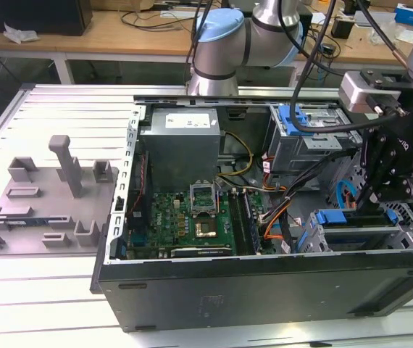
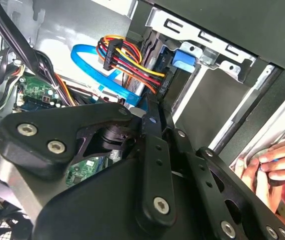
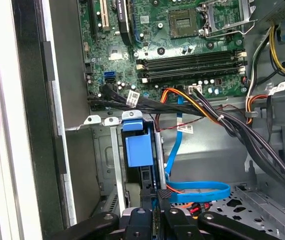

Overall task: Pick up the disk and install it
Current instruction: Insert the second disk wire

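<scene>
- The disk (image 1: 351, 233) sat on edge in the lower drive cage (image 1: 409, 217) at the lower right of the exterior view. Its blue carrier showed along the top and down the side facing the motherboard (image 1: 192, 217).
- The gripper (image 1: 372, 199) hung just above the disk's top edge, at the right of the exterior view. In the first wrist view, the gripper (image 3: 158, 200) pointed down into the same bay.
- Whether the claw was clenched on the disk or released could not be told from any of the views.
- The disk was probably fairly heavy for its size, stiff and unbending. Its bare metal faces looked smooth enough to slip.
- It was likely sensitive to knocks, so dropping it or jamming it against the cage would be a risk.
- The best hold appeared to be across the thin body, near the middle of the exposed top edge. That would press on the plastic carrier rails and keep off the label face and the connector end.
- The bundle of cables (image 1: 279, 217) lay close beside the bay and could snag the carrier.
- A person's hand (image 2: 277, 165) rested outside the case in the second wrist view.
</scene>
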